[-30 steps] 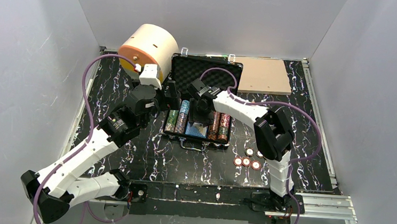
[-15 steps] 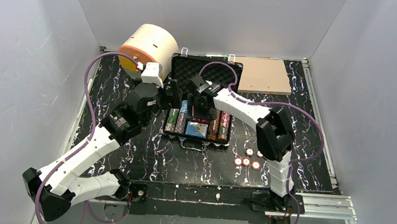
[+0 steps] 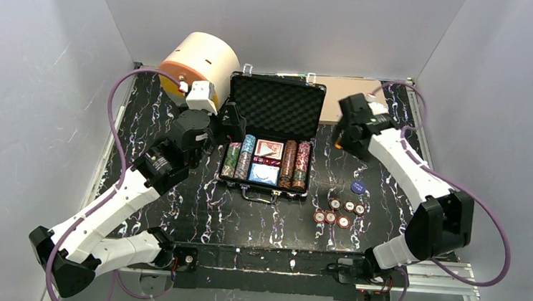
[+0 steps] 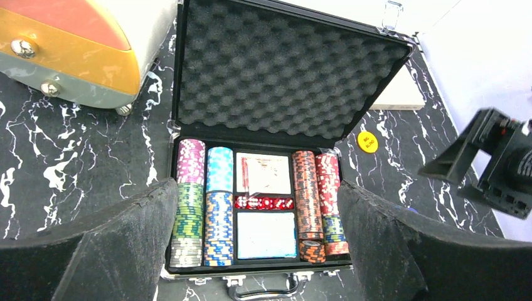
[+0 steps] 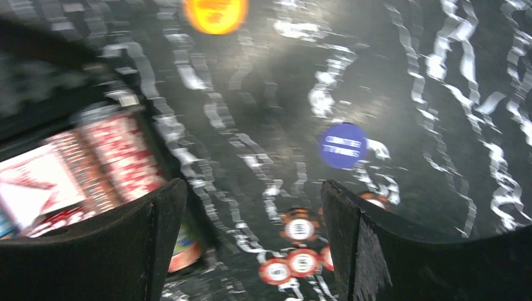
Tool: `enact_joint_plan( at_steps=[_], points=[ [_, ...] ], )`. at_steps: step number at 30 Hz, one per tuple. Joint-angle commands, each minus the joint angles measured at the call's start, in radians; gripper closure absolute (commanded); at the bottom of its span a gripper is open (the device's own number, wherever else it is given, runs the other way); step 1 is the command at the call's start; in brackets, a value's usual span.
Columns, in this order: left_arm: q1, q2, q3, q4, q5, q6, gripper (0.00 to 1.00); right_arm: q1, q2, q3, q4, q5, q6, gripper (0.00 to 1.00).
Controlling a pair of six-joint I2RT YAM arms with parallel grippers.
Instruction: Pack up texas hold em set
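Note:
The black briefcase (image 3: pixel 278 79) lies open mid-table, its foam lid (image 4: pixel 282 69) upright. It holds rows of striped chips (image 3: pixel 238 159), a red deck (image 3: pixel 269 149), red dice (image 4: pixel 263 202) and a blue deck (image 4: pixel 266 234). My left gripper (image 3: pixel 232 117) is open and empty at the case's left side; in its wrist view the fingers (image 4: pixel 125 238) frame the case. My right gripper (image 3: pixel 341 136) is open and empty above the table right of the case. Below it lie several loose chips (image 3: pixel 338 212) (image 5: pixel 300 229), a blue button (image 3: pixel 358 188) (image 5: pixel 342 145) and a yellow button (image 5: pixel 215 14) (image 4: pixel 367 141).
A big cream cylinder with an orange face (image 3: pixel 199 62) stands behind the left of the case. A flat tan board (image 3: pixel 330 105) lies at the back right, partly under my right arm. White walls close in three sides.
My right gripper has left the case and swung right, over the loose chips and buttons. The red deck now shows in the case's upper middle slot. The left arm has barely moved.

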State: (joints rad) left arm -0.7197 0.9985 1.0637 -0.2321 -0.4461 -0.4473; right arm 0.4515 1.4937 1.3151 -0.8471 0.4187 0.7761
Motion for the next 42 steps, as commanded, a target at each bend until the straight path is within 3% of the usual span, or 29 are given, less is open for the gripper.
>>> enact_joint_plan(
  at_steps=[1,7,19,31,39,42],
  points=[
    [-0.001,-0.018,0.019,0.006,-0.001,-0.031,0.05,-0.138,-0.074,-0.149,-0.061,0.016,-0.006,0.13],
    [-0.001,-0.029,0.013,-0.001,-0.011,-0.048,0.05,-0.277,-0.061,-0.292,0.035,-0.11,-0.07,0.17],
    [-0.001,0.001,0.029,-0.017,0.0,-0.01,0.05,-0.305,0.134,-0.302,0.146,-0.188,-0.152,0.16],
    [-0.001,0.03,0.04,-0.002,0.003,0.026,0.05,-0.322,0.219,-0.325,0.175,-0.224,-0.177,0.32],
    [-0.001,0.037,0.041,-0.003,0.003,0.03,0.05,-0.346,0.243,-0.366,0.219,-0.267,-0.227,0.37],
    [0.0,0.034,0.04,-0.004,0.001,0.03,0.05,-0.346,0.235,-0.376,0.225,-0.268,-0.227,0.45]
  ],
)
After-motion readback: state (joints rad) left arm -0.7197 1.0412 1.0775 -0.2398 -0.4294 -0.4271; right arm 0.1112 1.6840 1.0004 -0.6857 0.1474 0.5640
